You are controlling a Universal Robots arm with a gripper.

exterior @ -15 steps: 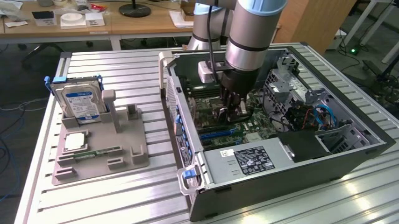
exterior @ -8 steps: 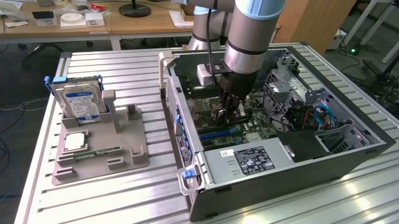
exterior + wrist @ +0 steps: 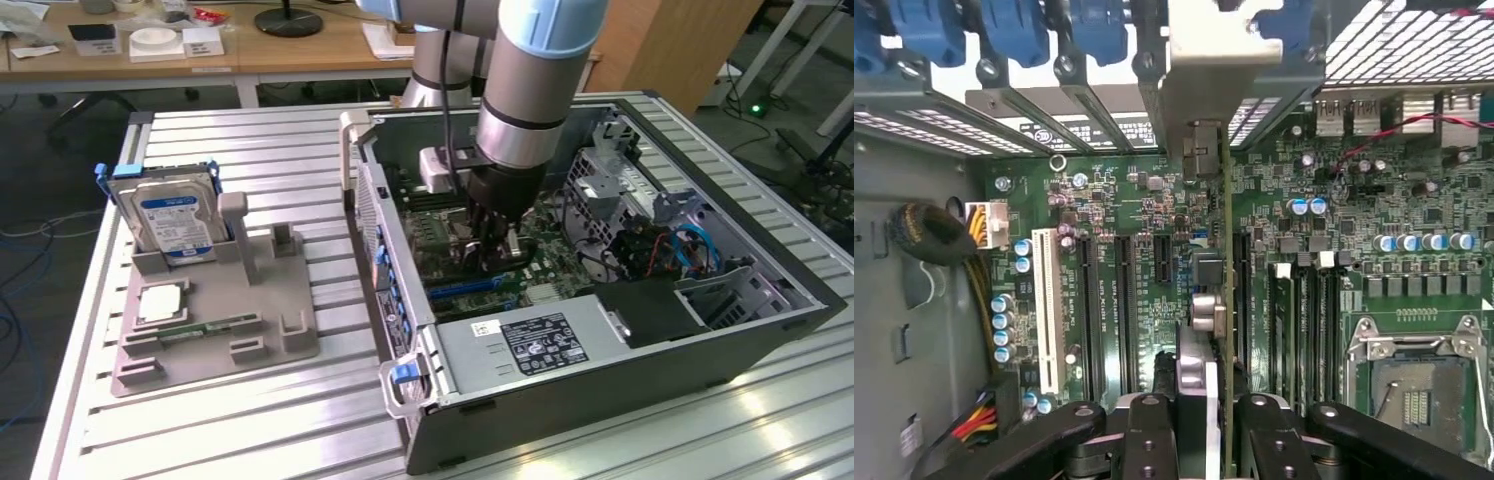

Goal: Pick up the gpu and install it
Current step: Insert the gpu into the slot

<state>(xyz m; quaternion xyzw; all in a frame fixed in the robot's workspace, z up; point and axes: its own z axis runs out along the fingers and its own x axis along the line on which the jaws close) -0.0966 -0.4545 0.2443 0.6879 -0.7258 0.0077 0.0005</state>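
– While I'm reaching down into the case (image 3: 667, 345), my gripper (image 3: 1206, 422) is pinched on the gpu (image 3: 1208, 305), one finger on each face.
– Where's the card sitting?
– On edge over the motherboard (image 3: 1114, 200), pale bracket (image 3: 1204, 60) up at the rear slot row. Seated or not, I can't tell.
– Anything outside?
– Exterior view: hard drive (image 3: 167, 215) upright in the tray (image 3: 280, 335), nine o'clock from the case, well apart.

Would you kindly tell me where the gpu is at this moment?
In the wrist view the gpu stands on edge in the pincer, over the green motherboard and its expansion slots, its pale bracket toward the rear slot covers.
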